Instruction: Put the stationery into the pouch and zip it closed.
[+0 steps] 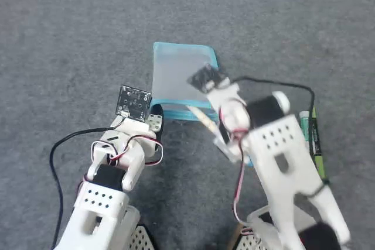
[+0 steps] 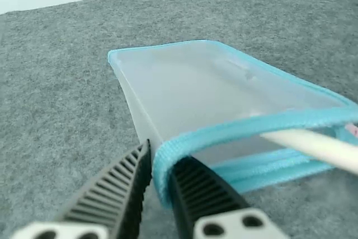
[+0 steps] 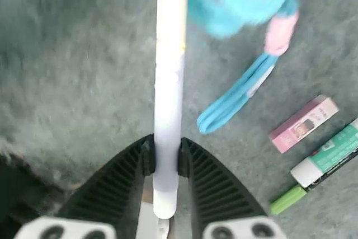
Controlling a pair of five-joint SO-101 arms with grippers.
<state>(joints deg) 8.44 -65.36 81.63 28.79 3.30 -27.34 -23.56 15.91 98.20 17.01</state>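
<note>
A translucent pouch (image 1: 180, 80) with light blue trim lies on the grey mat, its open edge facing the arms. My left gripper (image 2: 161, 178) is shut on the blue rim of the pouch (image 2: 224, 132) at its near corner, holding the mouth lifted. My right gripper (image 3: 166, 158) is shut on a white pen (image 3: 169, 76) whose far end meets the pouch mouth. In the high view the white pen (image 1: 203, 120) slants from the right gripper (image 1: 224, 140) towards the opening. The left wrist view shows the white pen (image 2: 313, 146) passing under the raised rim.
A pink eraser (image 3: 304, 123), a green and white marker (image 3: 330, 152) and a green pen (image 3: 288, 198) lie on the mat beside the right arm. A blue strap loop (image 3: 235, 102) and a pink zipper tab (image 3: 279, 32) hang off the pouch. Green pens (image 1: 315, 139) lie at the right.
</note>
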